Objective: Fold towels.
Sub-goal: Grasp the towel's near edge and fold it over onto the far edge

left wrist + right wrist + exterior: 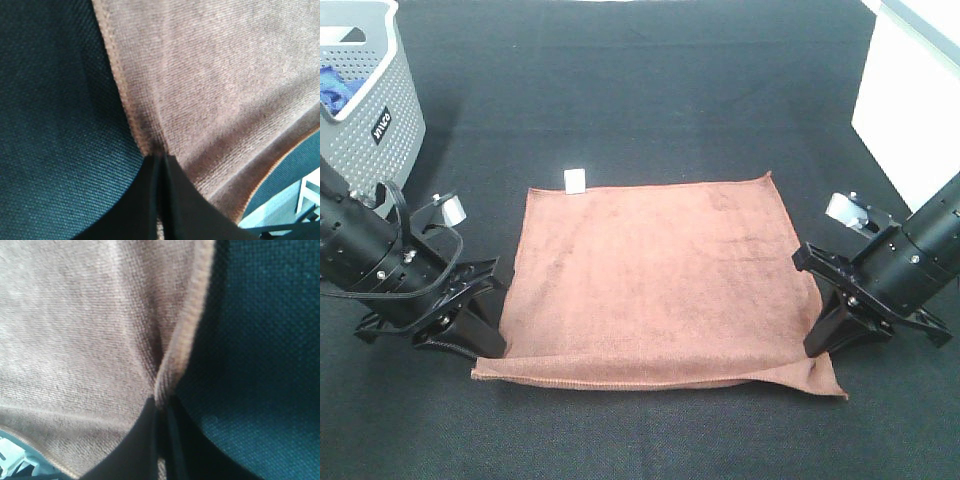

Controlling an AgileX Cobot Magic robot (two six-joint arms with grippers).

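A brown towel (655, 280) lies spread on the black table, with a white tag (575, 180) at its far left corner. My left gripper (492, 345) is shut on the towel's left edge near the front corner; the left wrist view shows the hem (150, 142) pinched between the closed fingers (150, 200). My right gripper (817, 345) is shut on the towel's right edge near the front; the right wrist view shows the hem (167, 385) bunched between the closed fingers (150, 440). The front edge is slightly lifted and rumpled.
A grey perforated basket (365, 110) with blue cloth inside stands at the back left. A white box (910, 110) stands at the back right. The black table cloth (640, 90) stretches beyond the towel.
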